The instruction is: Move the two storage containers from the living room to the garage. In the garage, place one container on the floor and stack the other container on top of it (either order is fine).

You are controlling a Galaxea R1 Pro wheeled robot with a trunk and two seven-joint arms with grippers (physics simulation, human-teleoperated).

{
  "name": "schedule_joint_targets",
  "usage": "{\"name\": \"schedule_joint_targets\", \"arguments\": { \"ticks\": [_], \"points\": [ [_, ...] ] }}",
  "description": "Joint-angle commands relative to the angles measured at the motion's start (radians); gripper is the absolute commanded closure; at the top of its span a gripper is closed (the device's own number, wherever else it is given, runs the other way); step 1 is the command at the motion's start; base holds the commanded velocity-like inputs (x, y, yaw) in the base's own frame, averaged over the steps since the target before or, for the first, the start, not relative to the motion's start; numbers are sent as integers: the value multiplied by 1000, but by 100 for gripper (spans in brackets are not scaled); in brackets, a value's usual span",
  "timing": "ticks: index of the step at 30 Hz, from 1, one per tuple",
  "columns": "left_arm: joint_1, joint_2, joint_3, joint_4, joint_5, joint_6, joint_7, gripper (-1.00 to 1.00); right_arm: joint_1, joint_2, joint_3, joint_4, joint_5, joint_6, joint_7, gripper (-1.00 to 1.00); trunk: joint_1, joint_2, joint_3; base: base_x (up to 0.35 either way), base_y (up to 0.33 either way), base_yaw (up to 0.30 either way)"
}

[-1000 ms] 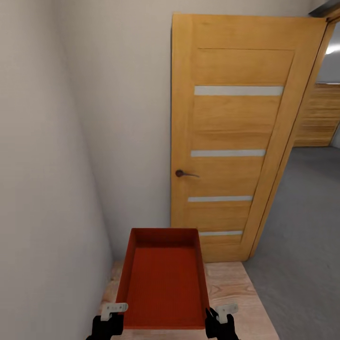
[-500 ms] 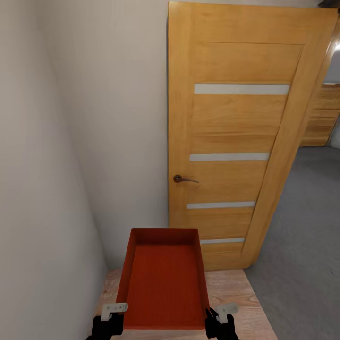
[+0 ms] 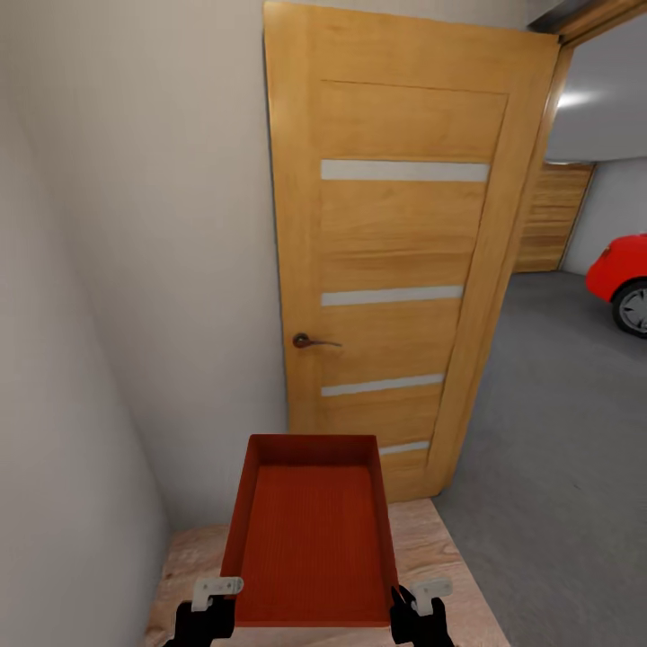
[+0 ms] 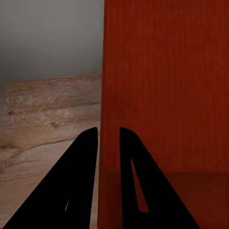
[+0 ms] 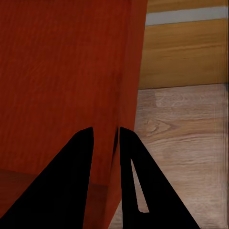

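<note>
Now the head view has swung right compared with a moment ago: the door (image 3: 395,261) sits further left, and beyond its edge the garage opens up, with grey floor (image 3: 539,449) and the nose of one red car (image 3: 620,279) that was not visible before. Meaning, as I judge it, the robot is turning toward the doorway and the carry leg is well on, with the stacking not yet begun. One container (image 3: 310,539) hangs low in front, over the plank floor (image 3: 431,548), the left gripper (image 3: 214,598) and right gripper (image 3: 422,600) at its near corners. One door, one handle (image 3: 310,341), one car.

In the left wrist view the left gripper (image 4: 109,138) is clamped across the container's (image 4: 167,86) thin wall, one finger each side.

In the right wrist view the right gripper (image 5: 106,138) pinches the opposite wall of the container (image 5: 62,81) likewise, planks (image 5: 181,133) below.
</note>
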Motion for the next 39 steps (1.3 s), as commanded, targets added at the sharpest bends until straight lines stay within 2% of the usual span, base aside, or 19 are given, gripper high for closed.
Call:
{"name": "schedule_joint_targets", "arguments": {
  "ticks": [1, 39],
  "points": [
    [-1, 0, 1, -56, 0, -16, 24, 100, 0, 0, 88, 4, 23, -4, 22, 100, 1, -2, -2, 0, 0, -278],
    [-1, 0, 1, -56, 1, -16, 24, 100, 0, 0, 88, 4, 23, -4, 22, 100, 1, -2, -2, 0, 0, -278]
  ]
}}
